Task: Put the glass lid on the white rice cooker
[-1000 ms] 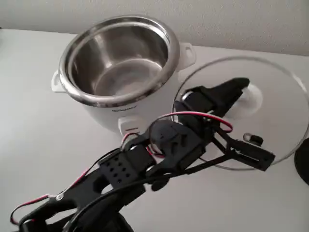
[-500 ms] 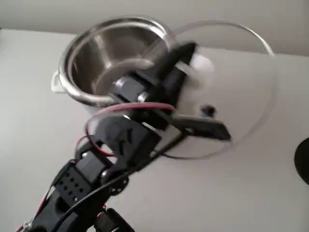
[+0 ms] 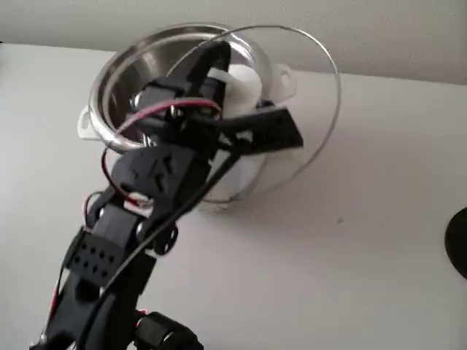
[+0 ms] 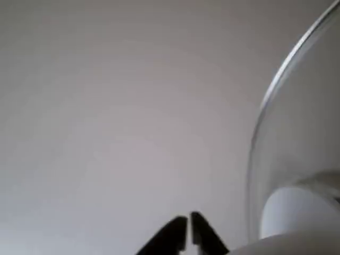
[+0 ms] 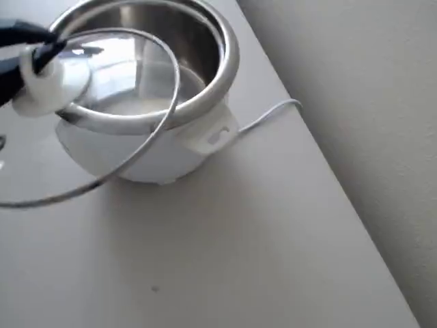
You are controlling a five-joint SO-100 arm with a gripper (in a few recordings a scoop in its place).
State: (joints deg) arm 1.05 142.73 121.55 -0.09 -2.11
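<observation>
Fixed view: I've got the claw (image 3: pixel 232 82) clamped on the white knob of the glass lid (image 3: pixel 292 117), lid tilted and up off the bench (image 3: pixel 365 255). It overlaps the left side of the rice cooker (image 3: pixel 135 95) but isn't seated; its left and lower edge hangs out past the steel rim.

Wrist view: claw tips (image 4: pixel 187 236) look pinched together at the bottom, w/ the knob and the lid's curved metal edge (image 4: pixel 265 106) off to the right. Rest is plain blurry grey, can't tell more.

Overhead view: lid (image 5: pixel 136 130) hangs over the cooker (image 5: pixel 198 89) at an angle, one part of its rim crossing the open pot, the other part out over the bench (image 5: pixel 239 260) at right. Knob sits near the pot's right rim. White cord (image 5: pixel 266 115) trails off by the cooker's handle.

Step, as I read it: carry phase, lid not yet centred. Next I'd shift the knob over the pot's middle, level the lid, lower till the rims meet all round, then let go. Risk: lid catching the steel rim and sliding off.
</observation>
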